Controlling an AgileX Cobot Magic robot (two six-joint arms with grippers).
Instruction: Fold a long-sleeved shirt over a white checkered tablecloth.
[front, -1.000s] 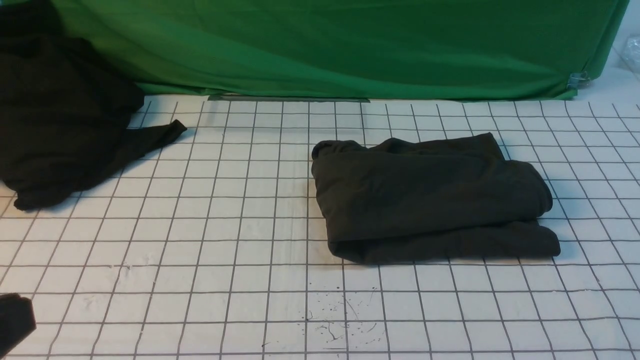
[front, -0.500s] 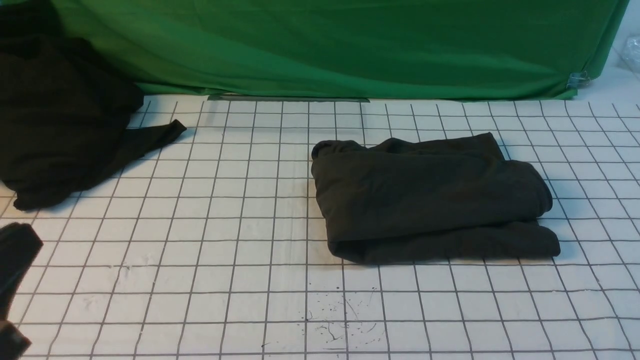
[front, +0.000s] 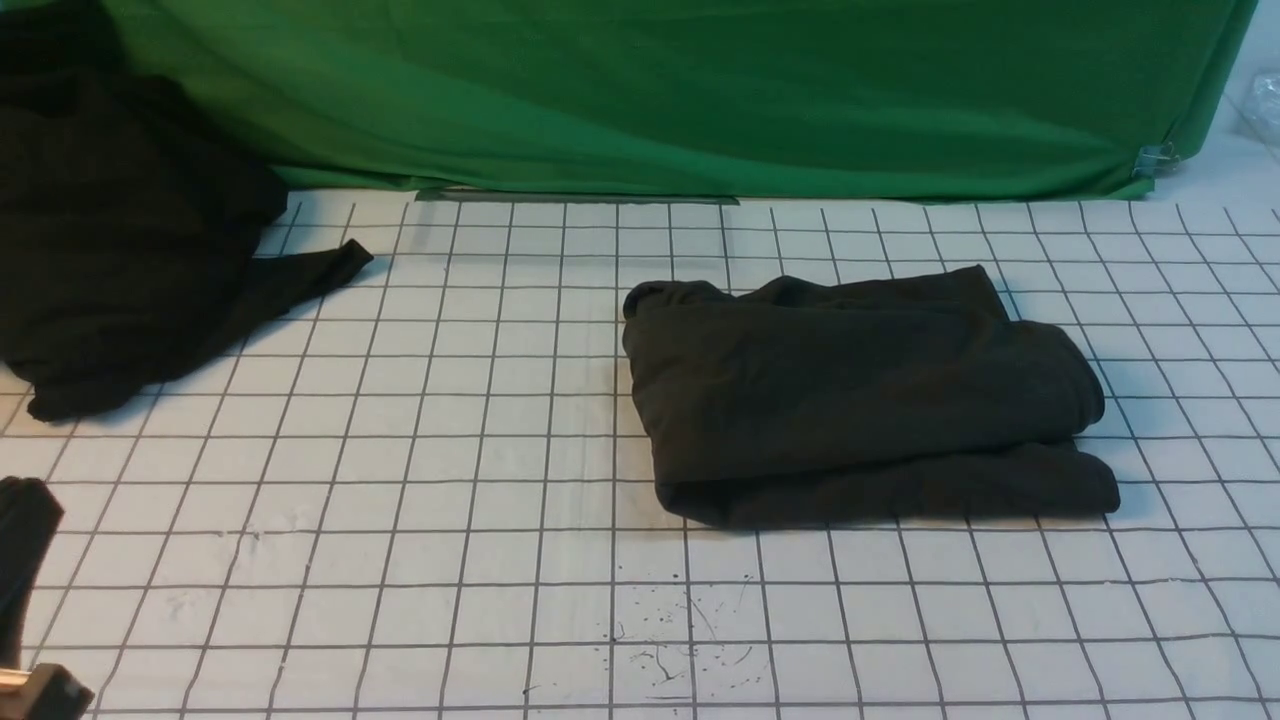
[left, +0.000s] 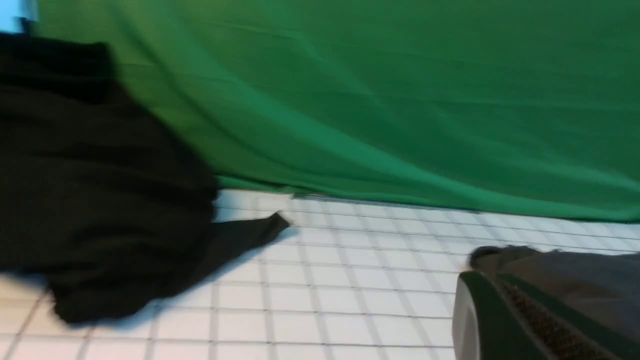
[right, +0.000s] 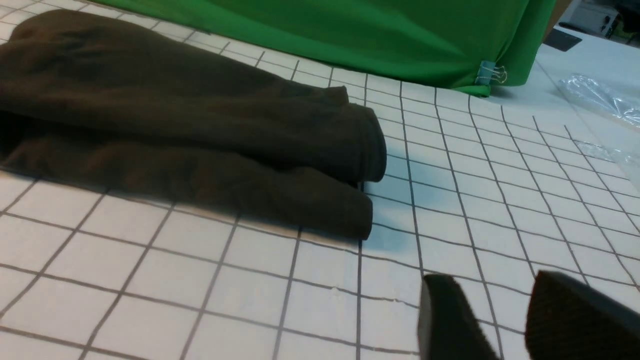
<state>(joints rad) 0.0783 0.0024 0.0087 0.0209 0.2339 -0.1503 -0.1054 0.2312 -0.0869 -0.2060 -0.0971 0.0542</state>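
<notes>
Now L arm (front: 22, 545) has shifted, shirt (front: 850, 390) hasn't; fold's prob near done. L gripper (left: 487, 276) pinched tight, R gripper (right: 492, 277) apart, empty.

front: bright, crisp | left wrist: black heap (left: 125, 200) blurred | right wrist: soft shadow beside shirt (right: 225, 130)
</notes>
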